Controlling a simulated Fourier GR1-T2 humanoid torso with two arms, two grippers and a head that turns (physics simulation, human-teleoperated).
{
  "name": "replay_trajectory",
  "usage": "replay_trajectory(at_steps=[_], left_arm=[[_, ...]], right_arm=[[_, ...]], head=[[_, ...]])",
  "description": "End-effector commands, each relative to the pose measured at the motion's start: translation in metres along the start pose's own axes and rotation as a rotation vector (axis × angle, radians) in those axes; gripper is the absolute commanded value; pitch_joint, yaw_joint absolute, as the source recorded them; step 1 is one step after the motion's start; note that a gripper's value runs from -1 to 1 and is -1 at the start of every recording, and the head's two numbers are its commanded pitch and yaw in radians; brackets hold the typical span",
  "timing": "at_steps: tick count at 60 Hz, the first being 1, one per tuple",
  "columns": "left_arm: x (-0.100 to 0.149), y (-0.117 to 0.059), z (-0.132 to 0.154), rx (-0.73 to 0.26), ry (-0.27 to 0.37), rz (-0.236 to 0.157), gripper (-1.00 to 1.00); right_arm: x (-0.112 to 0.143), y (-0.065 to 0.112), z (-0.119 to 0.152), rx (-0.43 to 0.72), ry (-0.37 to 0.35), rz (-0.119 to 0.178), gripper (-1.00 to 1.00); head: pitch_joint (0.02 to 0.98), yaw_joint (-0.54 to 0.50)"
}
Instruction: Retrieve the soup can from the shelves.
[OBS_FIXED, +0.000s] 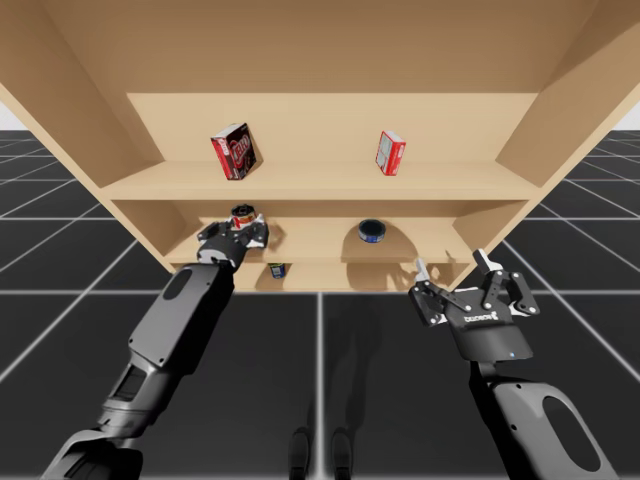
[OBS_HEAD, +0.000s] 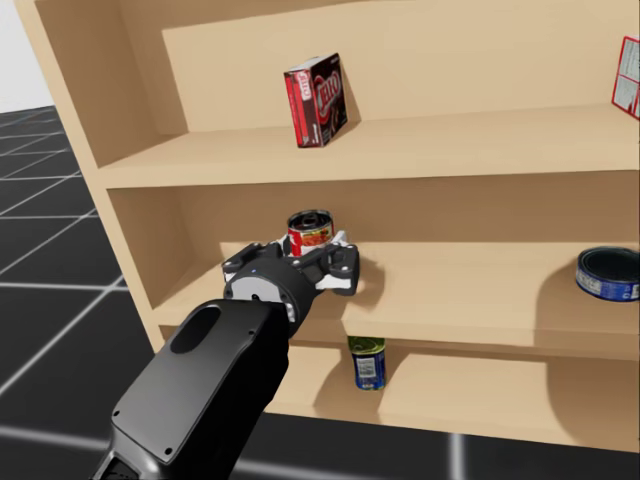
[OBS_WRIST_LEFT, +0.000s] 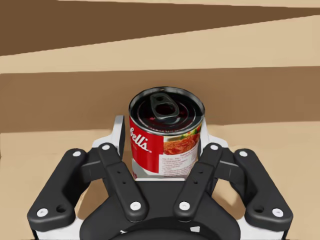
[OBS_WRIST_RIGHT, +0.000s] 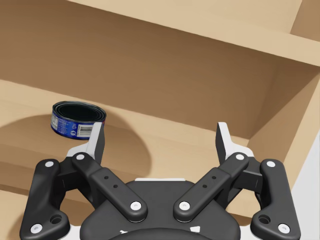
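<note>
High view: my left end effector (OBS_FIXED: 243, 230) is at the red-and-white soup can (OBS_FIXED: 243, 213) on the middle shelf (OBS_FIXED: 318, 240). Two red boxes stand on the shelf above, the left red box (OBS_FIXED: 233, 151) and the right red box (OBS_FIXED: 390, 153). One flat blue round can (OBS_FIXED: 372, 232) lies well aside.

Head view: one small green-and-blue can (OBS_HEAD: 367, 362) stands on the shelf below.

Left wrist view: both fingers clamp the soup can from either side.

Right wrist view: my right end effector (OBS_WRIST_RIGHT: 161, 140) is spread and holds nothing.

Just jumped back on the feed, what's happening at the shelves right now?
My left gripper has its jaws closed on the soup can, one on each side. The can stands upright on the middle shelf, not yet pulled out. My right gripper hangs open and empty out front, with a flat blue tin ahead of it.
</note>
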Motion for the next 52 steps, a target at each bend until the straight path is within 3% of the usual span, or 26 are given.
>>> replay_trajectory(at_steps=[1,4,16,30,52], left_arm=[[-0.007,0.000,-0.005,-0.004,0.013,0.000,0.78],[-0.007,-0.001,-0.004,-0.024,0.017,-0.004,0.94],[0.008,0.000,0.016,-0.055,-0.023,-0.011,0.94],[0.025,0.004,0.067,-0.103,-0.086,-0.074,0.94],[0.029,0.014,0.138,-0.148,-0.069,-0.144,0.97]], right_arm=[[0.000,0.000,0.000,-0.001,-0.001,0.004,-1.00],[-0.001,0.000,0.000,-0.001,-0.001,0.005,-1.00],[0.000,-0.002,0.000,-0.009,-0.003,0.004,-1.00],[0.000,-0.002,0.000,-0.015,-0.004,0.004,-1.00],[0.000,-0.004,0.000,-0.017,-0.002,-0.010,-1.00]], head=[[0.515,0.27],[0.515,0.27],[0.513,0.27],[0.513,0.26],[0.516,0.26]])
